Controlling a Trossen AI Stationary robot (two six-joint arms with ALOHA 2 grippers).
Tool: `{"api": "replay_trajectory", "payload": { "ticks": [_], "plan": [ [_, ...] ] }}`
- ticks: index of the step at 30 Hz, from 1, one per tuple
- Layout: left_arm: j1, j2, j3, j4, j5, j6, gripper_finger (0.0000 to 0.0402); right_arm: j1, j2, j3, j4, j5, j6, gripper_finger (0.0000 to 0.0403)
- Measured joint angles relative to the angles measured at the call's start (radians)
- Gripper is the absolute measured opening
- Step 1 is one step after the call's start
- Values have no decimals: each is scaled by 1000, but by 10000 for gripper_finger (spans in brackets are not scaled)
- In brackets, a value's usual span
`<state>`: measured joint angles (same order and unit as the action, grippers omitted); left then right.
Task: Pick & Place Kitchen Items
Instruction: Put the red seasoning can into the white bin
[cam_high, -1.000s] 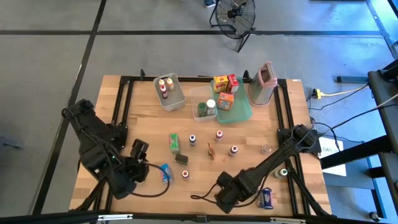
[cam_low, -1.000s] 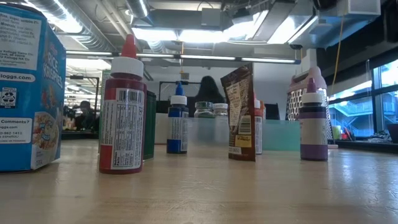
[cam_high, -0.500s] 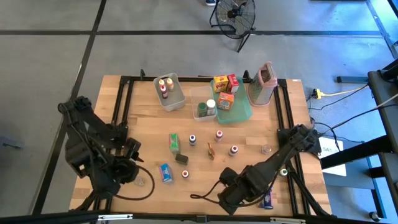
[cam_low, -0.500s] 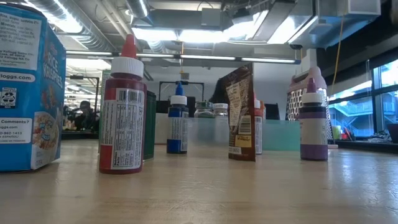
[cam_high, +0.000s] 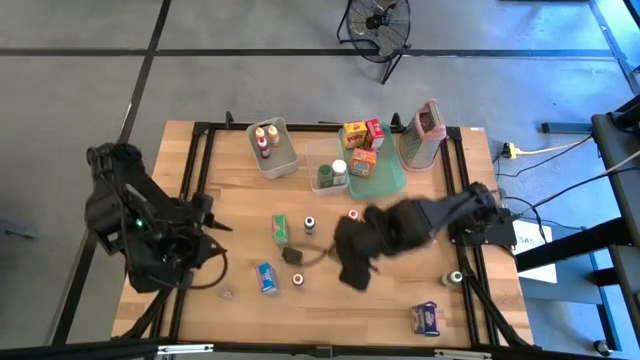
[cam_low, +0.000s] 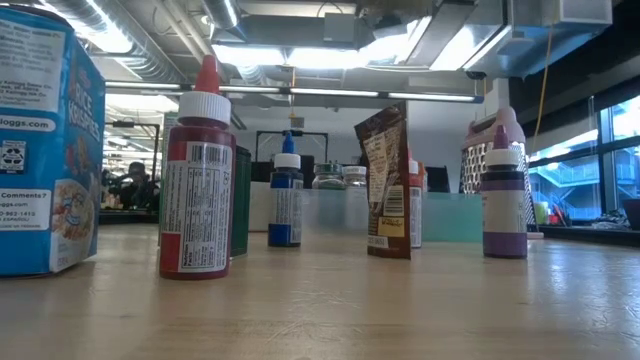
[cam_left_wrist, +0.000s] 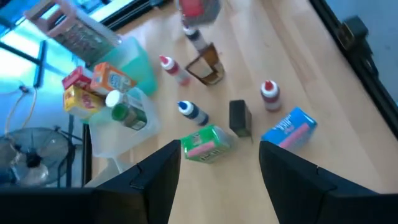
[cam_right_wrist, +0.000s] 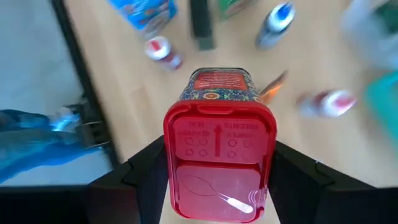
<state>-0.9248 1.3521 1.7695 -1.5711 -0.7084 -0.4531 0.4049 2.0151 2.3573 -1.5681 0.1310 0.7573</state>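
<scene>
My right gripper (cam_right_wrist: 216, 186) is shut on a small tin with a red flip lid (cam_right_wrist: 219, 163) and a patterned body. In the high view it (cam_high: 352, 264) hangs blurred over the table's middle. My left gripper (cam_left_wrist: 217, 186) stands open and empty above the table's left side (cam_high: 208, 232). On the wood below lie a green box (cam_high: 281, 229), a blue packet (cam_high: 266, 277), a dark block (cam_high: 292, 255), a blue-capped bottle (cam_high: 309, 224) and a red-capped bottle (cam_high: 298, 280). No gripper shows in the low view. My right gripper pinches the tin between its two fingers, one on each side wall just under the red lid (cam_right_wrist: 171, 155). The fingers (cam_right_wrist: 140, 180) point steeply down and lie along the tin, whose lid faces the wrist. The tin is lifted clear of the table.
At the far edge stand two clear bins (cam_high: 272, 147) (cam_high: 325, 165), a teal tray (cam_high: 390, 180) with small boxes and a grey grater (cam_high: 423, 135). A blue packet (cam_high: 428, 318) and a small bottle (cam_high: 455, 278) lie near right. Black frame rails (cam_high: 205, 170) run along both sides.
My right gripper has risen from the table's near edge and swung toward its middle, rolling its wrist as it went. My left gripper has drawn back up and toward the far edge, turning its wrist. The tin has been lifted clear; the other things on the table have stayed in place.
</scene>
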Motion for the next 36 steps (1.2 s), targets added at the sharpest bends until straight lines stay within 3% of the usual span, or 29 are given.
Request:
{"api": "replay_trajectory", "payload": {
  "ticks": [9, 18, 23, 29, 36],
  "plan": [
    [48, -21, 0, 0, -15, -117, 212, -337, -4, -1, -2, 4, -505, 220],
    [59, -22, -58, 0, -32, -274, 212, -587, 1, -1, 106, -9, -848, 221],
    [58, -22, -63, 0, -111, -309, 212, -695, 32, -14, 157, -39, -922, 221],
    [68, -31, -63, 0, -236, -307, 212, -791, 101, -14, 176, -100, -826, 221],
    [143, -31, -64, 0, -243, -301, 212, -804, 182, -14, 179, -138, -923, 221]
  ]
}}
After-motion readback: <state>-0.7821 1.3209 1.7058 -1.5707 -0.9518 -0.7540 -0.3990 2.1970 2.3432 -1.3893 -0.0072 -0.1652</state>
